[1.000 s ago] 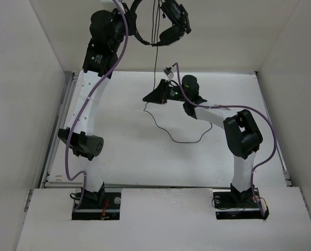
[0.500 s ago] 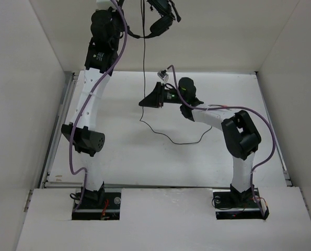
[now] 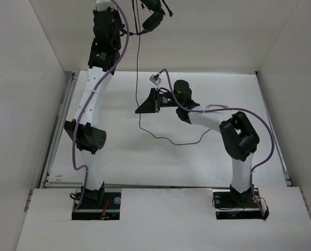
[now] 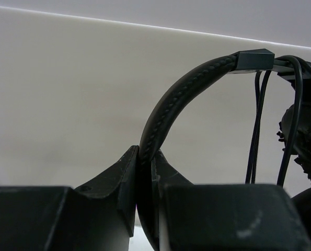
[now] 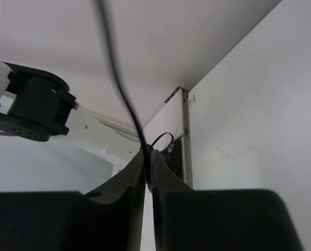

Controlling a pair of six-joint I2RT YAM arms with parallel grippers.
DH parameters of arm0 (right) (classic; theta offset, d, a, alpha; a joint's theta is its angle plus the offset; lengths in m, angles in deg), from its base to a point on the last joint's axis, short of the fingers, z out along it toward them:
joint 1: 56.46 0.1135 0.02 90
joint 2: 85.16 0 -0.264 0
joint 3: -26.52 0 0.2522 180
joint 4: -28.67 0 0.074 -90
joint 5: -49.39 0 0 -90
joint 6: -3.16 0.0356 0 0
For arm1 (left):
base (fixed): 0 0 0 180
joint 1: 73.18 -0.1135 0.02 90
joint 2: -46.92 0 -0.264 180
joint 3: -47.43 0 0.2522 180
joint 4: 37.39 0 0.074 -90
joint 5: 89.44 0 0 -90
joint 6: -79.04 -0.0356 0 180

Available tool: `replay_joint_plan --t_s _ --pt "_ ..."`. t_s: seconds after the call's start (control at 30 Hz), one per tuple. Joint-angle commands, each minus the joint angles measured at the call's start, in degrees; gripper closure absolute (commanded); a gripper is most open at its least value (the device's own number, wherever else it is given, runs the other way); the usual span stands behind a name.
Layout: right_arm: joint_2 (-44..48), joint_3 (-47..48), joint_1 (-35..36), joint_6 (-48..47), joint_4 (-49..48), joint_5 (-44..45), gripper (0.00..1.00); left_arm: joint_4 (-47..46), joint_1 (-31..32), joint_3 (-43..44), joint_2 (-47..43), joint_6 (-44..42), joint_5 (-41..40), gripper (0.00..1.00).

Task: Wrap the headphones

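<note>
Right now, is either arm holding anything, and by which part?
The left fingers clamp the headphones by the headband; the right fingers pinch their thin cable partway along.

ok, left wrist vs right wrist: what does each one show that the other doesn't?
Left wrist only: the left claw shut on the headband, an earcup at the right edge. Right wrist only: the right claw pinching the thin cable, the left arm beyond it. Both: black cable strands against a white wall.
</note>
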State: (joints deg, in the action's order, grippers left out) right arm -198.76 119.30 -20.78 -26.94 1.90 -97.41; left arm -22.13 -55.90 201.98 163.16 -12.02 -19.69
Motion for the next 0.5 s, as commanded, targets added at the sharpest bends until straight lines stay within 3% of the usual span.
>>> replay_joint_plan --t_s 0.0,0.2,0.47 --pt "3.29 2.53 1.01 -3.9 0.26 -2.35 0.93 -8.96 -0.71 1.25 -1.11 -2.01 -5.75 1.0" --pt "7.34 8.07 1.19 -19.01 22.22 -1.83 0.99 -11.43 -0.62 -3.94 -1.81 -3.33 -8.05 1.0" --pt "11.29 13.86 2.42 -32.18 38.21 -0.51 1.0 -12.04 -0.71 -5.7 -0.84 -4.65 -9.19 1.0"
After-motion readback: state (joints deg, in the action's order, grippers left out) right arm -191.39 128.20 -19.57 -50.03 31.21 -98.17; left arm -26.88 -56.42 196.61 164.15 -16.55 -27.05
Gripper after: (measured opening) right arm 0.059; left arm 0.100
